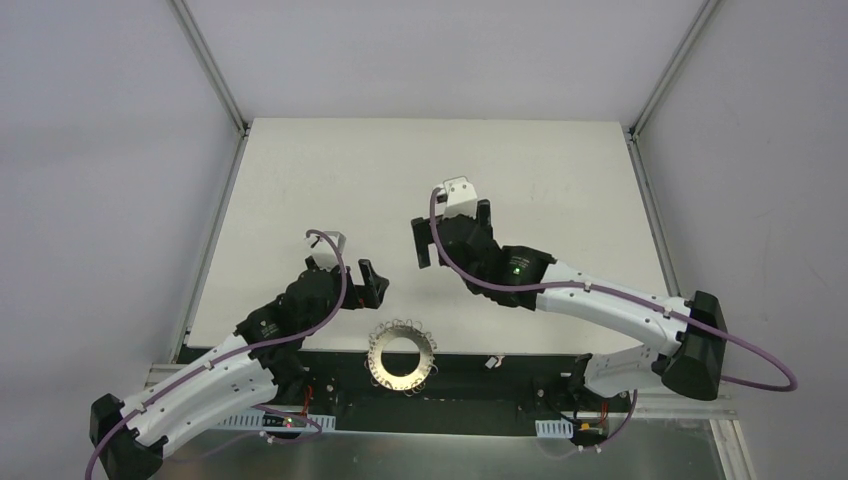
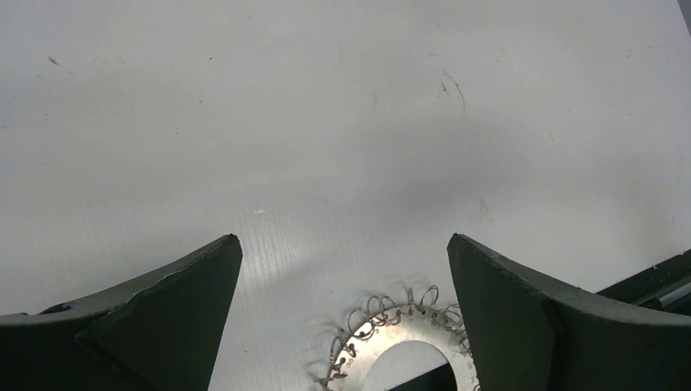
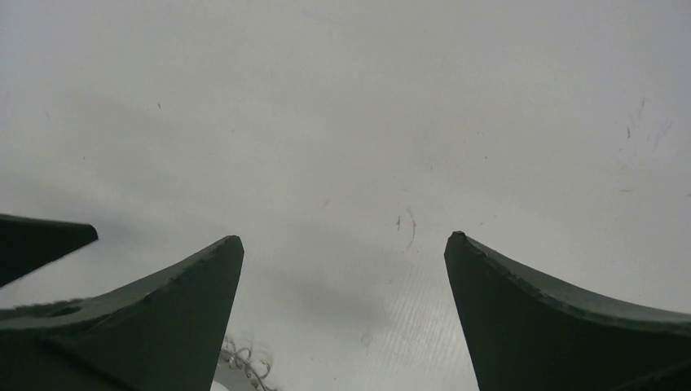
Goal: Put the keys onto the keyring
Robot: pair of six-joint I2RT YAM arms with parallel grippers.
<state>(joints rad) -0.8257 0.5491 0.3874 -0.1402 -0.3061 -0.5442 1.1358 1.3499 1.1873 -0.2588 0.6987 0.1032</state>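
Grasping had not begun; left jaws and right jaws stood wide open, empty; the keyring lay at the surface's near edge, a tiny piece of clutter near its right; next, one arm would need to lower onto the keyring.

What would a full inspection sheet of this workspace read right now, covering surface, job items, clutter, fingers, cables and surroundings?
Surface: white table, faint scuff marks.
Job's things: silvery metal keyring fringed with wire loops lies across the table's near edge; keys not identifiable.
Clutter: tiny pale piece on the dark front rail, too small to tell.
Grippers: left gripper and right gripper, fingers wide apart, holding nothing.
Cables: purple cables, one per gripper, looping loosely.
Surroundings: pale grey walls, metal corner posts.
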